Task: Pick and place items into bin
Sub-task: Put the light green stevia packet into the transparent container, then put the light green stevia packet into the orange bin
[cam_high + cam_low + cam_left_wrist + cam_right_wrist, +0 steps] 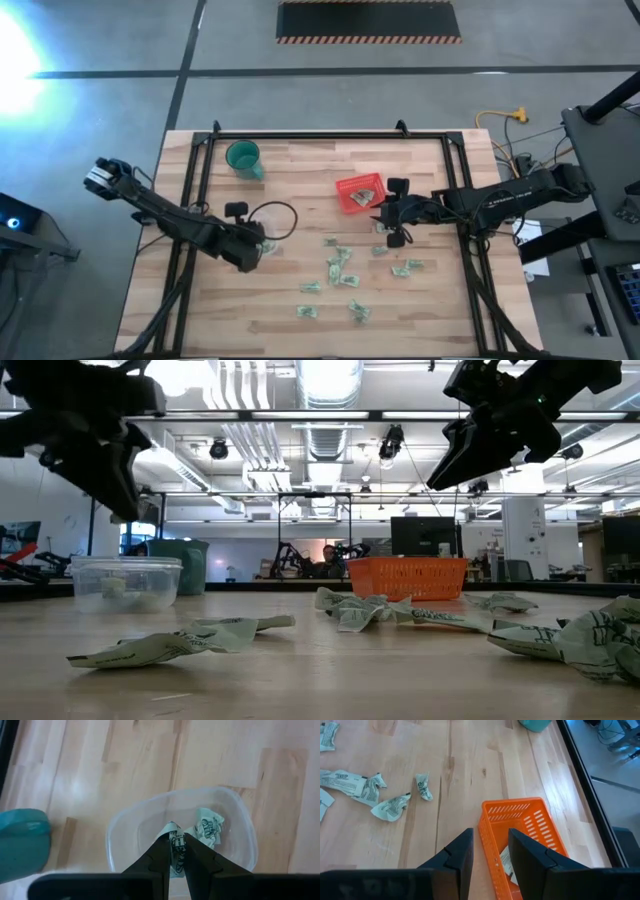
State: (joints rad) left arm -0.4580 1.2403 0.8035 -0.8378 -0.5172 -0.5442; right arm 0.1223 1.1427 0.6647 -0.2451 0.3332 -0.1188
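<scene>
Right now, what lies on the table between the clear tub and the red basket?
Bare wood only. In the high view, the stretch from the clear tub to the red basket holds nothing; the scattered pieces lie nearer the front edge.

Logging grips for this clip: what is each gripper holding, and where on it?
Left gripper pinches a pale green piece near its middle. Right gripper holds nothing.

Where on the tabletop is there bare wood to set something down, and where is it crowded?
Bare wood lies along the table's near left side, below the left gripper and clear container, and between the teal cup and red basket. It is crowded below the basket, where the crumpled pieces scatter under the right gripper.
</scene>
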